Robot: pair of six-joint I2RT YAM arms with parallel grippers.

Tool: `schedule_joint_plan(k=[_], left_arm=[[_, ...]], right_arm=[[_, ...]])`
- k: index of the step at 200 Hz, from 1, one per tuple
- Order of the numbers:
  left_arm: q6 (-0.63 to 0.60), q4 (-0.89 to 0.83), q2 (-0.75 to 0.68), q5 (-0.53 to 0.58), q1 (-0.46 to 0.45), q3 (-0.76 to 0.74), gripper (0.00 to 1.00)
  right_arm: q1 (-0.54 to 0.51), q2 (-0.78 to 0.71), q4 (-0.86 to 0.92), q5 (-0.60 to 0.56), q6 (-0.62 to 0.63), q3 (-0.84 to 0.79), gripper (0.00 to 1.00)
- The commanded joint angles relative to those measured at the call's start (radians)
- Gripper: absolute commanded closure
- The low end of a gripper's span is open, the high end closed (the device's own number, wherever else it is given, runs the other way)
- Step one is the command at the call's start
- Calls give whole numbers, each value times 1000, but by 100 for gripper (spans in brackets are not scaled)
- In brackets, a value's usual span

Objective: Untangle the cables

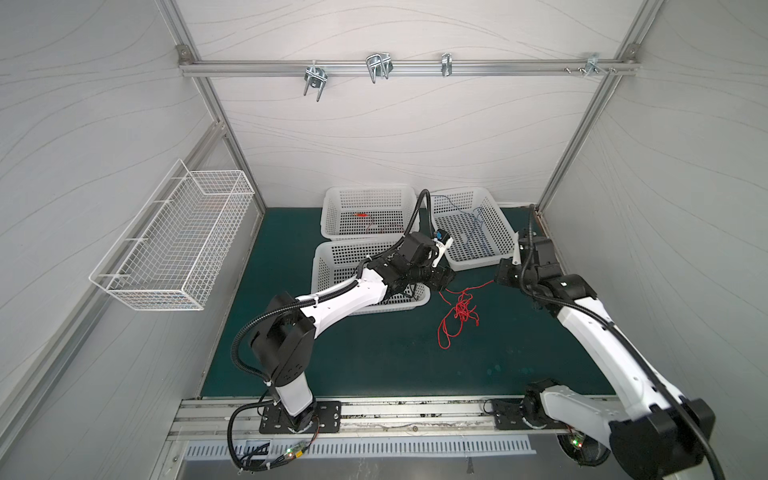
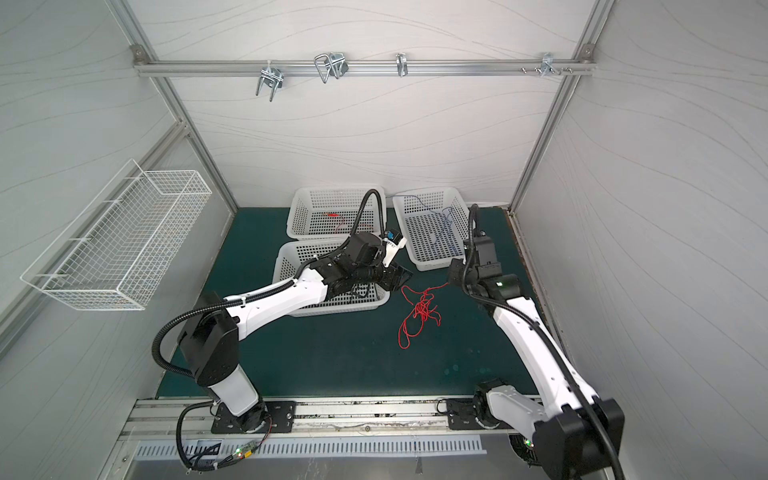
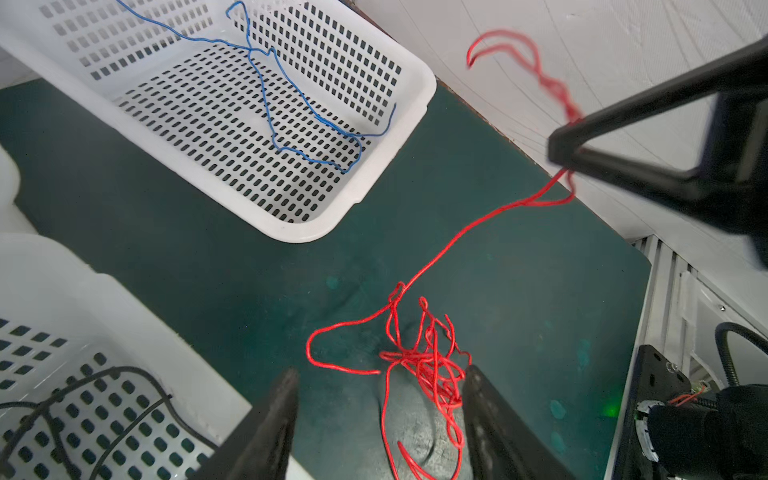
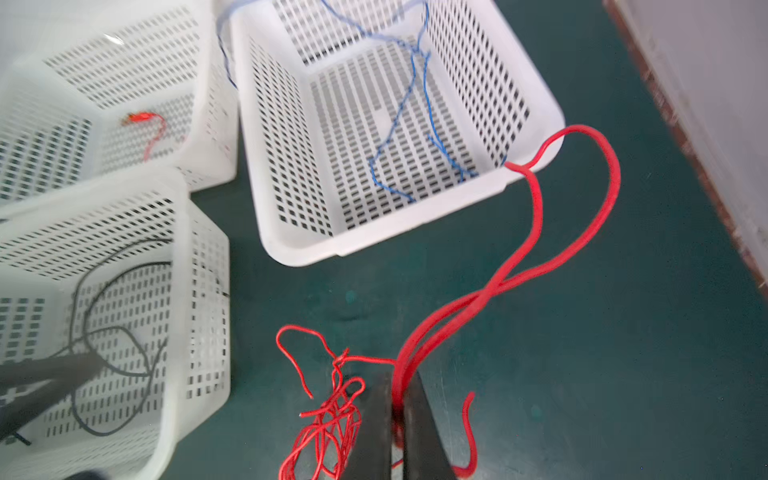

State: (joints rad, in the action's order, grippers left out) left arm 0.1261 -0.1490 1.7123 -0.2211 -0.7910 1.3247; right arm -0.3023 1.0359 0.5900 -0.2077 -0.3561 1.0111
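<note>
In both top views: red cable (image 1: 460,309) heaped in a tangle on the green mat (image 1: 374,353), just in front of the white baskets (image 1: 370,189). One strand raised off the mat and stretched toward the right gripper (image 1: 496,281). Left gripper (image 1: 444,279) hanging just beside the heap, by the nearest basket's corner.

From the left wrist: fingers (image 3: 286,415) spread wide, gripping nothing, with the tangle on the mat below them. Blue cable (image 3: 291,95) loose in one basket, black cable (image 3: 83,395) in another.

From the right wrist: jaws pressed together, pinching a doubled red strand. Beyond the pinch, a loop arching toward the rim of the blue cable's basket.

Step in hand, by the look of it: drawing one red strand out of the knot. Next move, probably: a slow pull up and away, with the spread gripper brought down to pin the heap and keep it from riding along whole.
</note>
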Motion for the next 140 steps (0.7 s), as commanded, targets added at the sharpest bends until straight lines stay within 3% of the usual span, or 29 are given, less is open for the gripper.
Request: schedule_joint_plan(k=[1, 43, 92, 140], left_arm=[[-25, 59, 24, -54, 0, 63, 36], [-48, 121, 26, -66, -9, 67, 34], [-141, 188, 20, -59, -34, 74, 34], [-190, 339, 34, -99, -62, 48, 35]], right_arm=[[-7, -72, 43, -65, 45, 25, 100], [-7, -135, -20, 46, 65, 54, 100], [-6, -88, -21, 298, 86, 127, 100], [-7, -80, -80, 412, 72, 119, 100]])
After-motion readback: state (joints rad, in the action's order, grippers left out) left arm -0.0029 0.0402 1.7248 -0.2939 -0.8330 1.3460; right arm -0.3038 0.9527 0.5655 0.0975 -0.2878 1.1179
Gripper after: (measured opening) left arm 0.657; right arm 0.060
